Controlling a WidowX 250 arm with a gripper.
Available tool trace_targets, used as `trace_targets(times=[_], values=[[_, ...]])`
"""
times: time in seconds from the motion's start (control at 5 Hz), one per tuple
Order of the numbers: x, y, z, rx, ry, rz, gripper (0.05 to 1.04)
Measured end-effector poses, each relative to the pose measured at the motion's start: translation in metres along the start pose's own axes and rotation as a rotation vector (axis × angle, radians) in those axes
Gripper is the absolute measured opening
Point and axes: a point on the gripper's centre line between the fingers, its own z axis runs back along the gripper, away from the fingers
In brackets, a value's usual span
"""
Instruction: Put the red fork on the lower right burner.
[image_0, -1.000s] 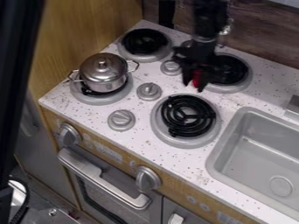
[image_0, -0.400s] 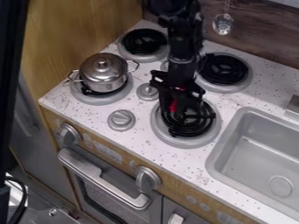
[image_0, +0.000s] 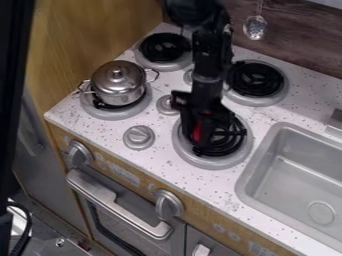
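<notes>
1. Over the left part of the burner (image_0: 198, 161) at lower right, in the camera view, the gripper (image_0: 195, 140) points down with the fork (image_0: 196, 132) between its fingers. They look closed on it, one at each side of the red.
2. The fork is directly between the fingers, neither ahead of them nor beside them. Its visible red strip runs roughly up and down the view, nearly in line with the fingers; the rest of its length is hidden, so its full long axis is uncertain.
3. The coil's (image_0: 234, 142) middle lies just to the right of the red. Whether the fork touches the coil, I cannot tell.
4. The step in hand seems to be the placing: a slight shift right would centre it, then letting go. Released upright, it could tip or slide off the rings.
</notes>
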Motion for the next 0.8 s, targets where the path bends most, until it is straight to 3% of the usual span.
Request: trace_targets(times=[0.2,0.4,0.6,0.8], values=[[-0.001,-0.003,-0.004,-0.014,0.015,-0.007,0.758],[0.001,-0.006,-0.002,-0.002,0.009,-0.029,0.993],[0.003,-0.009,0.027,0.011,-0.100,-0.047,1.001],[0.001,-0.017,0.071,-0.033,-0.218,-0.034,1.001]])
